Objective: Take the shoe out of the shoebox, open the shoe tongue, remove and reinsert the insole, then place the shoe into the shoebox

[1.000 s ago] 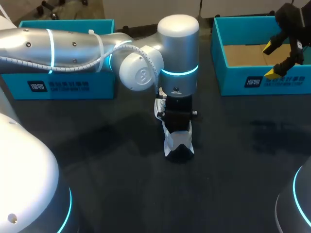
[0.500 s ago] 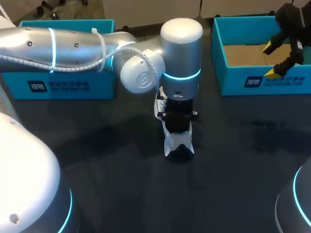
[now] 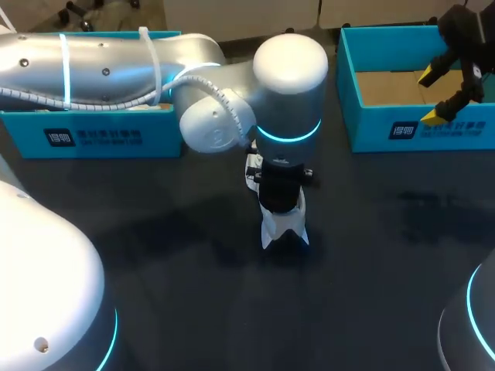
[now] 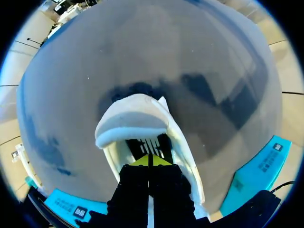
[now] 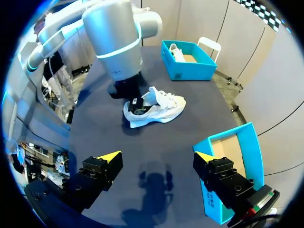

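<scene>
My left gripper (image 4: 149, 160), tips pressed together inside the white sneaker (image 3: 277, 226) at frame centre, could lift it whole instead of just the insole; right gripper (image 3: 431, 97) spread, upper right.

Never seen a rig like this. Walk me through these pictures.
This is a two-armed robot at a dark table. One picture looks down from above and behind it; the two round ones come from a camera on each wrist. The left arm points straight down, its tool closed, tips inside a white shoe resting on the table. Whether it pinches anything there is hidden. The right tool hangs open and empty by a blue box. A second blue box stands at the left; the right wrist view shows another shoe in it.
</scene>
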Robot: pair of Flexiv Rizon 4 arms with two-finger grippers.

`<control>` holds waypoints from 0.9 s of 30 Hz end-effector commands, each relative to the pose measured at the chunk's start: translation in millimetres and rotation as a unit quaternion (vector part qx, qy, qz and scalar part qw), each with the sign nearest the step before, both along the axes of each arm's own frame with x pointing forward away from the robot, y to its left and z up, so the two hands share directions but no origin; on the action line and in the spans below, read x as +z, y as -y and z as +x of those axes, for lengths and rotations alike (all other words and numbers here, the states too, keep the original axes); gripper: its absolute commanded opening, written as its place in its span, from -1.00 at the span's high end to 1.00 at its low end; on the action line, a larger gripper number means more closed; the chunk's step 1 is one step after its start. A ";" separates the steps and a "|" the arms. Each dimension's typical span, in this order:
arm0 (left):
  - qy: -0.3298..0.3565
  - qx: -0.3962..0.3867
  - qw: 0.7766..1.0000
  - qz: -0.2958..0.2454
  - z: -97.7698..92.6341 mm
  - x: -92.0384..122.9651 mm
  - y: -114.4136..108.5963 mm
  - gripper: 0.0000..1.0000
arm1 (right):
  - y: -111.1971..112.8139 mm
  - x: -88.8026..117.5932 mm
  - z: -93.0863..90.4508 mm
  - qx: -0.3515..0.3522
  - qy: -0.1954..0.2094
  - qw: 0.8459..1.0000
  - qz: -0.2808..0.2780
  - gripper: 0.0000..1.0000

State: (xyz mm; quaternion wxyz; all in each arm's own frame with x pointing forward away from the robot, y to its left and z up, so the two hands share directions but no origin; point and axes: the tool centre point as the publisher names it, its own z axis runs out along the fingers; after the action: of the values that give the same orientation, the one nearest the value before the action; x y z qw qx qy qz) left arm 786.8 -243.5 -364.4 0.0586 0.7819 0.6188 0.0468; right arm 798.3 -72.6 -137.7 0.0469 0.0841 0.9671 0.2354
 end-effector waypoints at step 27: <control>0.085 0.123 0.989 0.013 33.8 6.2 -17.9 -0.68 | -0.7 -0.3 1.5 0.000 -0.002 1.000 -0.001 -1.00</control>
State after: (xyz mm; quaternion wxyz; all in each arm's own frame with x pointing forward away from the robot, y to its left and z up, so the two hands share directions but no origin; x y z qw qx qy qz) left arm 818.6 -222.8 -356.0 0.0982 0.6930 0.7028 0.1273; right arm 798.4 -72.6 -137.6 0.0469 0.0842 0.9671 0.2353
